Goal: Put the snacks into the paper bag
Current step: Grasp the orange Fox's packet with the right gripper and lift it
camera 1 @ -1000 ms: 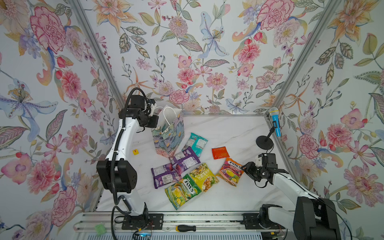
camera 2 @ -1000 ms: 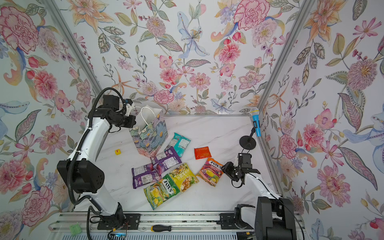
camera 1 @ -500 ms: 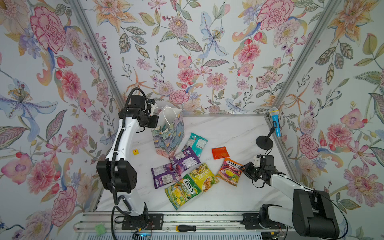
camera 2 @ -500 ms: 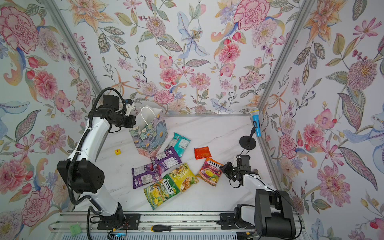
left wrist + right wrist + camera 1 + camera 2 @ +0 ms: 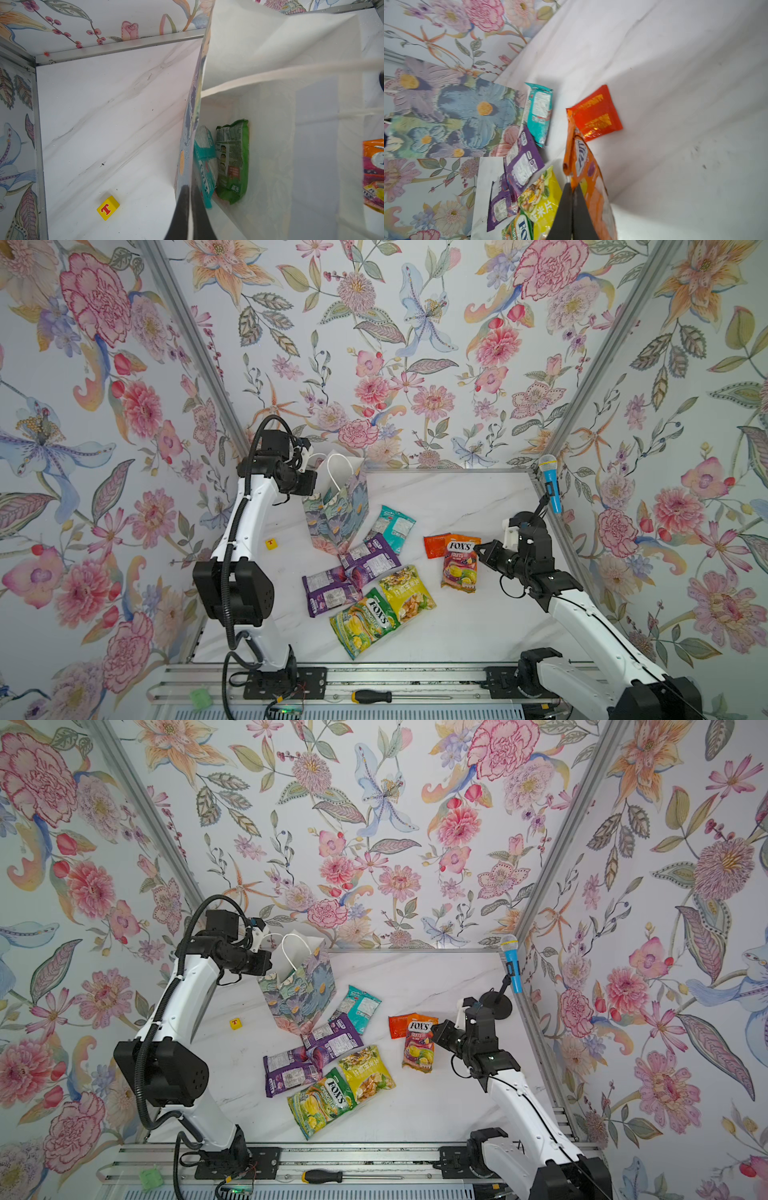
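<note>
**Top views.** In both top views the left claw (image 5: 314, 489) (image 5: 269, 969) is clamped fully together on the upper rim of the paper bag (image 5: 343, 514) (image 5: 303, 994). The bag stands upright on the table (image 5: 457, 497), mouth open, right at the fingertips. The right claw (image 5: 478, 549) (image 5: 436, 1029) is pinched tight on the side edge of the orange FOX'S pouch (image 5: 459, 570) (image 5: 417, 1052). Just past that pouch from the right claw lies the orange-red packet (image 5: 434, 545), its edge overlapped by the pouch. Farther ahead of the right claw, between it and the bag, you find the other snacks lying on the table:
- a teal pouch (image 5: 392, 529)
- a first purple pouch (image 5: 368, 558), just beside the bag's base
- a second purple pouch (image 5: 328, 591)
- a yellow pouch (image 5: 407, 593)
- a green FOX'S pouch (image 5: 363, 622)

**Left wrist view.** The left claw (image 5: 190, 191) has its fingers (image 5: 181, 207) drawn together with the bag's printed wall between them. On the inner side of the claw, the white interior (image 5: 270, 124) holds a bagged teal pouch (image 5: 204, 166) and a bagged green pouch (image 5: 232, 160). Both stand on edge, side by side, next to the gripped wall. On the outer side a yellow block (image 5: 108, 207) lies on the table, apart from the bag.

**Right wrist view.** The right claw (image 5: 572, 189) grips the orange FOX'S pouch (image 5: 589, 182) with no gap visible. The pouch runs forward from the fingertips, seen edge-on — you cannot tell whether its far end touches the table. The orange-red packet (image 5: 596, 116) lies beyond the pouch. The yellow pouch (image 5: 542, 199) and first purple pouch (image 5: 523, 164) lie on the claw's bag side.
</note>
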`<control>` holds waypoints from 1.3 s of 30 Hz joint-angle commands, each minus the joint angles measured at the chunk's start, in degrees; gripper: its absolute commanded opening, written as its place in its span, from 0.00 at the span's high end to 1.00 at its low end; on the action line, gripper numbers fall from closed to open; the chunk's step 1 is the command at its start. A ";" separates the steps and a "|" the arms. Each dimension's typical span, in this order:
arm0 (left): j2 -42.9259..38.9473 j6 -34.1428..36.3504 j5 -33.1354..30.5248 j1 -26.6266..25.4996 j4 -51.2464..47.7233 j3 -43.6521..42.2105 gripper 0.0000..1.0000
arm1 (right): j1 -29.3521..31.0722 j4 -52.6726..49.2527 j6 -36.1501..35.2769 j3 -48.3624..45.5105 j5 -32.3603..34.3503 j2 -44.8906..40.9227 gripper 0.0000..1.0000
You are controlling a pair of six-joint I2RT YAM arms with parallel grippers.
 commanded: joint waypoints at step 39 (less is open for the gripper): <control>-1.89 -0.40 1.35 0.33 -0.23 -0.57 0.99 | 29.48 11.94 0.77 31.05 8.26 21.05 1.00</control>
